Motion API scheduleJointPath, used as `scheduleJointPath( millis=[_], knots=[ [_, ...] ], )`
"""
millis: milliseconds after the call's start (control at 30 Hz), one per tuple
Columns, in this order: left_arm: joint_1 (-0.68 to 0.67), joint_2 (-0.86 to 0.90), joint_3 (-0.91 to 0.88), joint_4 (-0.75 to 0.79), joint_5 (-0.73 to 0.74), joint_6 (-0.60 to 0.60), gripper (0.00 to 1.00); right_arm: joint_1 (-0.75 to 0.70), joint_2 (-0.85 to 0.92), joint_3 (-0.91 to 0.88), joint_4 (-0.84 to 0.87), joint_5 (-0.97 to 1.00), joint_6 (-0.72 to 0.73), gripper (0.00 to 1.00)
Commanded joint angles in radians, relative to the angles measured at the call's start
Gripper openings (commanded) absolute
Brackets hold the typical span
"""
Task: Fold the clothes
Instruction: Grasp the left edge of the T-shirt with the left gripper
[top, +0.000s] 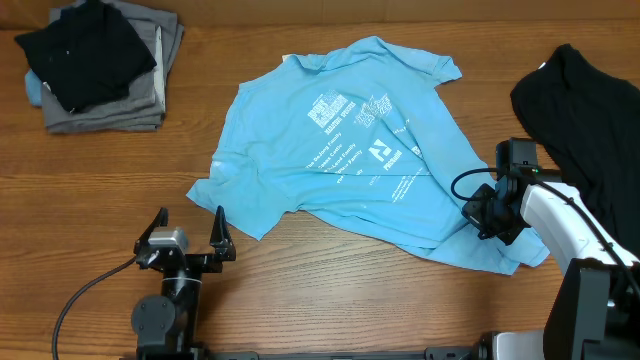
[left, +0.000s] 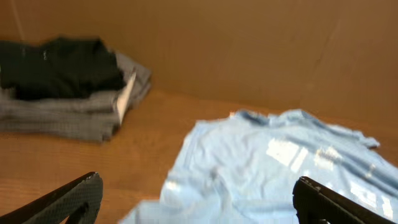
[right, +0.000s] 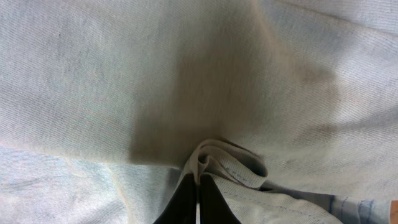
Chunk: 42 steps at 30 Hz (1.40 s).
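**T-shirt pinched at its edge by the right pincer**

T-shirt in light blue lies spread but rumpled in the middle of the counter, white lettering facing up. The right pincer is clamped shut on a small ridge of cloth at the shirt's near-right edge. From the wrist view, its 2 fingers are pressed together with a bunched hem gathered just above them. I read that as the grip for lifting this side over to start a fold.

The left pincer sits on the near side, just off the shirt's near-left corner. Its 2 fingers are spread wide and hold nothing, likely placed to take that corner. A pile of grey folded garments with 1 black piece on top sits at the far left. A black garment lies at the right, and both sit off to the sides.
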Motion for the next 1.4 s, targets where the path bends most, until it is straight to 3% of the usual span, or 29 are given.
scheduleJointPath(
  millis=[0,167,267,433,567,667,767,833,1200,1367],
  knots=[
    [0.003,0.097,0.025,-0.019,0.017,-0.068,1.0,-0.002,-0.006,-0.002,0.009,0.013,0.001,0.04],
    [0.009,0.365,0.191,-0.019,0.087,-0.051,1.0,-0.002,-0.006,-0.002,0.017,0.013,0.001,0.04],
    [0.009,0.563,0.354,-0.031,0.141,0.027,1.0,-0.002,-0.006,-0.002,0.018,0.013,0.001,0.04],
    [0.009,0.958,0.714,-0.293,0.207,0.109,1.0,-0.002,-0.006,-0.002,0.015,0.013,0.001,0.04],
    [0.008,1.189,0.876,-0.453,0.231,0.1,1.0,-0.002,-0.006,-0.002,0.008,0.013,0.001,0.04],
    [0.019,1.305,0.909,-0.49,0.175,0.053,1.0,-0.002,-0.006,-0.002,0.008,0.013,0.002,0.04],
    [0.056,1.395,0.91,-0.524,-0.002,-0.225,1.0,-0.002,-0.006,-0.002,0.009,-0.014,0.001,0.04],
    [0.092,1.441,0.91,-0.541,-0.047,-0.287,1.0,-0.002,-0.006,-0.002,0.001,-0.021,-0.003,0.04],
    [0.166,1.632,0.91,-0.386,0.053,-0.268,1.0,-0.002,-0.006,-0.002,-0.021,-0.061,-0.002,0.04],
    [0.155,1.675,0.91,-0.377,0.052,-0.263,0.94,-0.002,-0.006,-0.002,-0.021,-0.086,-0.002,0.04]
  ],
)
